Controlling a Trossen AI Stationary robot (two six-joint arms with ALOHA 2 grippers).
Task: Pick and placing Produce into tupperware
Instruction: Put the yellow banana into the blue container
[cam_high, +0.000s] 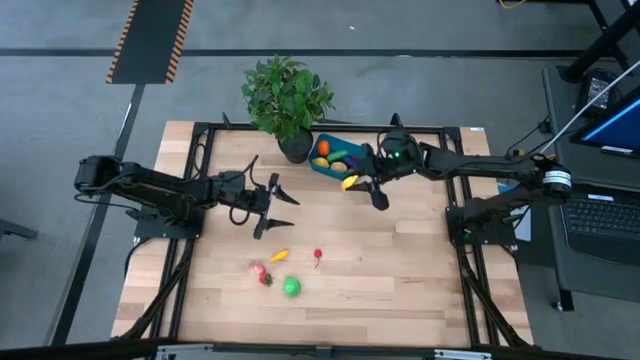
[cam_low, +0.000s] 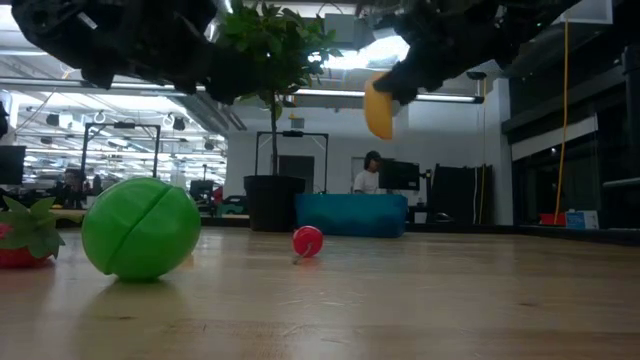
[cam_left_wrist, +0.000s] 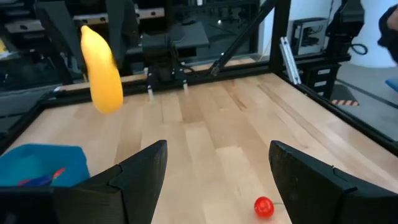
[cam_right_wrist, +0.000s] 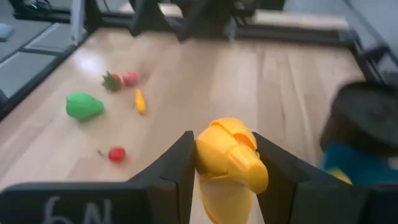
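The fingers of the right gripper are clamped on the yellow banana, held at 5 o'clock beside the tupperware. The left gripper is spread, empty. Low view: a green piece is seen nearest, and a potted plant screens the tupperware's corner. Right wrist view: a red piece is shown.

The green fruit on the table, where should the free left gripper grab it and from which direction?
Judging by its shape, take the green fruit across its rounded middle, coming straight down from above. It sits free on the table, with the strawberry close on one side, so line the fingers up to miss that. The left gripper is open and empty.
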